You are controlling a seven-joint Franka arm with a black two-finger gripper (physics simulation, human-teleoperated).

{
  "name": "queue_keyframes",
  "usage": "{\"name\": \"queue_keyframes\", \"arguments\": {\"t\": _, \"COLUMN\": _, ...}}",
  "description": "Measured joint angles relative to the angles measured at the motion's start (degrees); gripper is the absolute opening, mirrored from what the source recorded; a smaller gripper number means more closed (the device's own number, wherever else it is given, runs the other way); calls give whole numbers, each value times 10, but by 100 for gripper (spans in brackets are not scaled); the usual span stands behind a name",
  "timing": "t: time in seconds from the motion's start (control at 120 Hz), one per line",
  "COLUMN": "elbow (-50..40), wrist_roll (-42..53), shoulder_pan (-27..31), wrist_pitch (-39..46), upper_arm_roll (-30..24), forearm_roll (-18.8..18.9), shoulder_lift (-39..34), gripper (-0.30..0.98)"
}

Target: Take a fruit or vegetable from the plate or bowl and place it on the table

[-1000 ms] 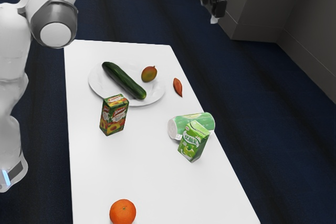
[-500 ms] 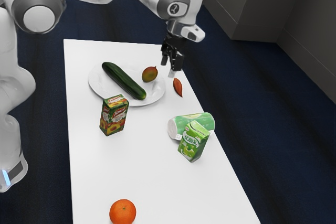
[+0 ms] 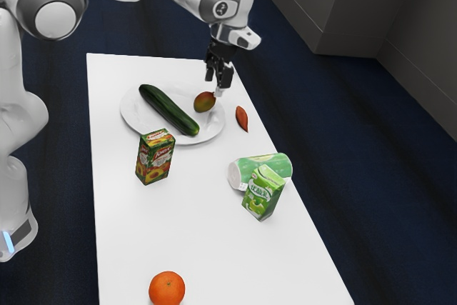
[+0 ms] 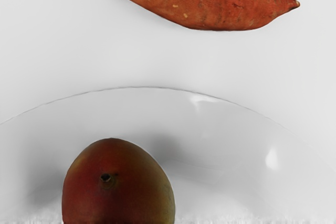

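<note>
Since the mango (image 3: 204, 102) seems the one to take, the gripper (image 3: 214, 85), upper middle of the exterior view, should be centred over it before dropping further. Its fingers (image 3: 225, 77) stand wide apart, with nothing held between them. One tip overlaps the mango's upper right edge in that view, so I'd check that both will pass down its flanks rather than land on top. The grip wants to be at or just below the fattest part; any higher and the round sides could squirt it out or roll it toward the cucumber (image 3: 169, 110). Close evenly, without pressing on the plate (image 3: 139, 112), then lift straight up past the rim before going sideways. The open stretch of table (image 3: 214, 248) low in the exterior view looks a good spot for a gentle release.

The mango sits on the plate's right-hand part in the exterior view, apart from the cucumber. It is plump and rounded, dull red shading to olive green down one side, with a small dark stem scar (image 4: 106, 177) in the wrist view. The skin looks smooth, perhaps slippery.
</note>
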Motion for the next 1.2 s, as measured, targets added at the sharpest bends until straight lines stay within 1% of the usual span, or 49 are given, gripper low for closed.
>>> {"name": "queue_keyframes", "arguments": {"t": 0.192, "elbow": -47, "wrist_roll": 12, "shoulder_pan": -5, "wrist_pitch": 13, "upper_arm_roll": 1, "forearm_roll": 3, "shoulder_lift": 1, "gripper": 68}}
{"name": "queue_keyframes", "arguments": {"t": 0.375, "elbow": -51, "wrist_roll": 20, "shoulder_pan": 13, "wrist_pitch": 42, "upper_arm_roll": 1, "forearm_roll": 3, "shoulder_lift": 10, "gripper": 66}}
{"name": "queue_keyframes", "arguments": {"t": 0.775, "elbow": -80, "wrist_roll": 31, "shoulder_pan": 15, "wrist_pitch": 114, "upper_arm_roll": 0, "forearm_roll": 4, "shoulder_lift": 18, "gripper": 66}}
{"name": "queue_keyframes", "arguments": {"t": 0.975, "elbow": -93, "wrist_roll": 34, "shoulder_pan": 27, "wrist_pitch": 135, "upper_arm_roll": 0, "forearm_roll": 3, "shoulder_lift": 25, "gripper": 66}}
{"name": "queue_keyframes", "arguments": {"t": 1.2, "elbow": -99, "wrist_roll": 37, "shoulder_pan": 26, "wrist_pitch": 157, "upper_arm_roll": -1, "forearm_roll": 3, "shoulder_lift": 26, "gripper": 64}}
